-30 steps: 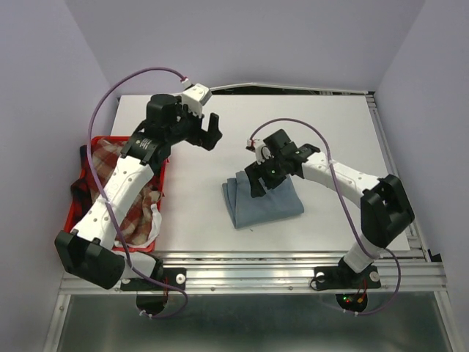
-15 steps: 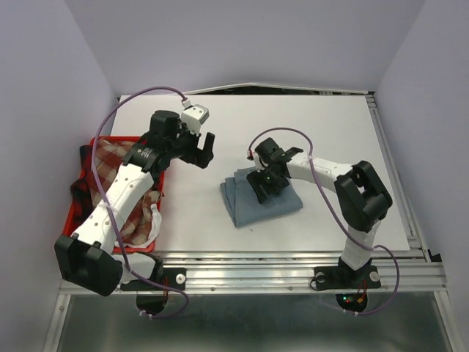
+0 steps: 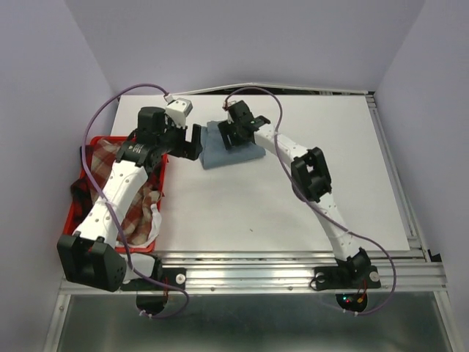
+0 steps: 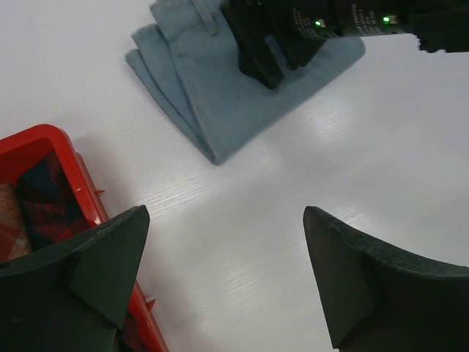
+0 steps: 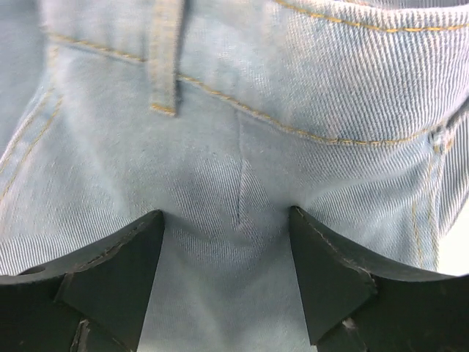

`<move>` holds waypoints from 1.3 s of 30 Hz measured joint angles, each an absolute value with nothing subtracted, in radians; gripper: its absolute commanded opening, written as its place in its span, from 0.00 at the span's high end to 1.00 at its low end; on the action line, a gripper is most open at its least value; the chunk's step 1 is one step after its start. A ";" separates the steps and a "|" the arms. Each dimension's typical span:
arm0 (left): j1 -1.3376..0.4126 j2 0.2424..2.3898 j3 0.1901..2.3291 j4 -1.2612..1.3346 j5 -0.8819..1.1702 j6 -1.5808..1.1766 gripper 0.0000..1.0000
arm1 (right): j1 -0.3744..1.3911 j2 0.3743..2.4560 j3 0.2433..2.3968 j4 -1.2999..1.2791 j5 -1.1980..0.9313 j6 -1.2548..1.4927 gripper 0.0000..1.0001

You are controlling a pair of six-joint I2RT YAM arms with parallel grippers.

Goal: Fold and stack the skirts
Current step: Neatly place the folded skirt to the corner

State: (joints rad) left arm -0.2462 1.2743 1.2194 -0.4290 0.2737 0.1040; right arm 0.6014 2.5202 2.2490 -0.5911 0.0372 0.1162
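- Light blue denim skirt (image 3: 218, 156) lies folded on the table (image 3: 330, 147), upper centre of the overhead view. Its layers fan out in steps along one edge.
- Right gripper (image 5: 226, 216): fingers partly spread, tips pressed down on the denim just below the waistband seam. No cloth is pinched between them.
- Left gripper (image 4: 226, 214): fingers fully apart and holding nothing. It hovers over bare table between the red tray (image 4: 73, 165) and the denim.
- Risk: under a flat press the top layer alone may slide, shearing the fold and widening the fanned edge.
- Risk: the two wrists are near each other, so a careless swing could make them clash or snag a cable (image 3: 253, 92).
- Check skirt (image 3: 143, 209) and plaid skirt (image 4: 44, 198) lie rumpled in the tray at left, unfolded.
- The left arm lies across the tray and partly blocks access to both.
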 measured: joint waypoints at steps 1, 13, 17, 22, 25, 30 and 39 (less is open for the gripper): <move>-0.245 1.275 1.217 -0.422 0.271 0.097 0.01 | 0.598 2.571 2.328 -0.587 0.038 0.128 0.21; -0.349 1.431 1.158 -0.201 0.145 -0.149 0.01 | 0.562 2.425 2.167 -0.468 -0.076 0.213 0.00; -0.418 1.598 1.264 -0.166 0.056 -0.180 0.11 | 0.532 2.210 2.031 -0.459 -0.079 0.206 0.00; -0.458 1.886 1.533 -0.155 -0.012 -0.198 0.23 | 0.388 1.964 1.905 -0.433 -0.089 0.201 0.00; -0.474 2.042 1.679 -0.179 -0.051 -0.202 0.24 | 0.280 1.898 1.833 -0.429 -0.094 0.192 0.00; -0.490 2.225 1.824 -0.242 -0.104 -0.206 0.24 | 0.199 1.887 1.692 -0.448 -0.091 0.178 0.00; -0.451 2.362 1.962 -0.354 -0.139 -0.162 0.22 | 0.196 1.884 1.595 -0.485 -0.137 0.172 0.00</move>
